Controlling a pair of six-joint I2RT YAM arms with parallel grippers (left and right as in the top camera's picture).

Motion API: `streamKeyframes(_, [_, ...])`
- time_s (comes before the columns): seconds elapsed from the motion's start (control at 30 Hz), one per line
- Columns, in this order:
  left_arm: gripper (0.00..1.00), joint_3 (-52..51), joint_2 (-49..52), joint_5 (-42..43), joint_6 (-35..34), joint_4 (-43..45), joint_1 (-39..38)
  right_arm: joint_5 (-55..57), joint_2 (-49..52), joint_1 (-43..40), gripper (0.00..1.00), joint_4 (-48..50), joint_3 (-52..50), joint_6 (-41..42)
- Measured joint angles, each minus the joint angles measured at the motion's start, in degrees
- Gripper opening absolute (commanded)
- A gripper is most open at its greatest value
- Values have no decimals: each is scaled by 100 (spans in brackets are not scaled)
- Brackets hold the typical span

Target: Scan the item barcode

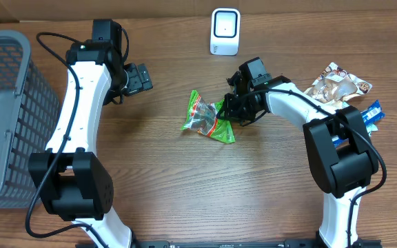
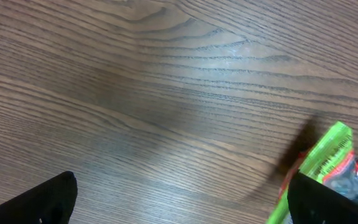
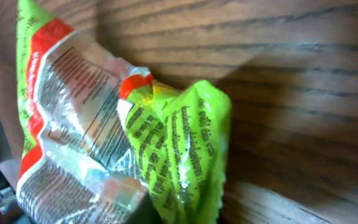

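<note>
- Your left gripper stands wide apart; the right gripper meets the green packet mid-table, but you cannot tell whether it clamps.
- An edge hold may slip, and crumpled film may not read at the scanner.

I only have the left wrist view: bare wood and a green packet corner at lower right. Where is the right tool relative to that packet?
Observer: The right tool is at the green snack packet's right end, touching or nearly so.
Operator: Has it gripped it?
Observer: Cannot tell; the right wrist view is partly filled by crumpled green film, no fingers showing.
Operator: Where is the scanner?
Observer: The white scanner stands beyond the packet, near the top of the overhead view.
</note>
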Motion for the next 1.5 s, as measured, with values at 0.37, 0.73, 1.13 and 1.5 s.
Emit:
streamKeyframes(0.37, [100, 0, 0, -2, 0, 0, 0, -83, -17, 48, 56, 52, -66, 713])
streamKeyframes(0.73, [100, 0, 0, 0, 0, 0, 0, 787, -199, 538, 53, -83, -168, 2203])
streamKeyframes(1.13, [99, 0, 0, -2, 0, 0, 0, 1766, -267, 879, 4, 2, -175, 2723])
streamKeyframes(1.5, [100, 0, 0, -2, 0, 0, 0, 328, -417, 286, 4, 444, -350, 691])
